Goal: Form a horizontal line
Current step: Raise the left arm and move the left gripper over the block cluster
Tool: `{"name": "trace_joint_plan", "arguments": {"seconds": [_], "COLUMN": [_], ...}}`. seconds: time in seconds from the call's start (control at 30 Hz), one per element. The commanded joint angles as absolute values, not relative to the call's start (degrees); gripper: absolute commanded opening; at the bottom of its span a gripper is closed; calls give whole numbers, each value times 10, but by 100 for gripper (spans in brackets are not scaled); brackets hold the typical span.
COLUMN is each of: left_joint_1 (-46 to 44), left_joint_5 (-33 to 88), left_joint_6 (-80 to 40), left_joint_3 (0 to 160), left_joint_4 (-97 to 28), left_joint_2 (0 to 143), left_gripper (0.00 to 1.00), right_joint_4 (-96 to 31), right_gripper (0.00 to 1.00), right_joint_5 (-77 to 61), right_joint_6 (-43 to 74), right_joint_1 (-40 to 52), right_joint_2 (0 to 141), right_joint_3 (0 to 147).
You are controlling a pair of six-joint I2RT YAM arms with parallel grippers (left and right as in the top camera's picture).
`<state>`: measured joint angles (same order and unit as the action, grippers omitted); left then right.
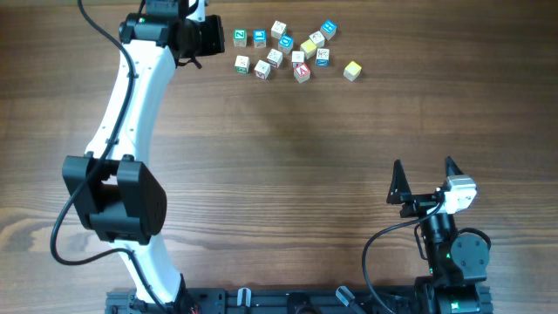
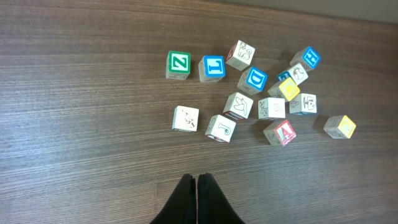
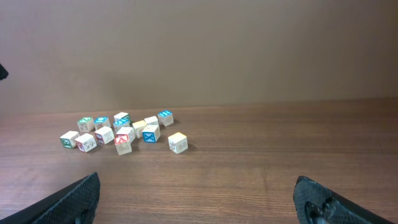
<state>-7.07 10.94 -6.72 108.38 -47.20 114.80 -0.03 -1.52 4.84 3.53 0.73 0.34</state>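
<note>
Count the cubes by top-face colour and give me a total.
blue-topped cubes: 3
green-topped cube: 1
yellow-topped cubes: 2
red "A" cube: 1
pale picture-topped cubes: 7
Total: 14

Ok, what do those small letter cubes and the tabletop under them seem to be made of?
The small pale letter cubes look like light wood, matt, with painted or printed faces in blue, green, red and yellow. The brown tabletop shows fine straight grain and a low sheen: wood or wood-look laminate, I cannot tell which.
</note>
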Motion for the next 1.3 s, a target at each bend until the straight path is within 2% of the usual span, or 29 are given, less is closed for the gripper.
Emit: {"name": "trace_joint_plan", "arguments": {"seconds": [0.0, 1.27], "left_joint_1": [-71, -73], "left_joint_5": [104, 104], "left_joint_6": [-65, -65], "left_joint_3": [1087, 1076], "left_joint_4": [-474, -473], "left_joint_2": [1161, 1195], "left_gripper": [8, 6], "right_joint_4": [1, 1], "right_gripper": [100, 100], "right_joint_5": [-25, -25], "right_joint_6": [45, 45], "right_joint_1": [34, 34], "right_joint_2": [4, 4], "right_joint_3": [3, 3]}}
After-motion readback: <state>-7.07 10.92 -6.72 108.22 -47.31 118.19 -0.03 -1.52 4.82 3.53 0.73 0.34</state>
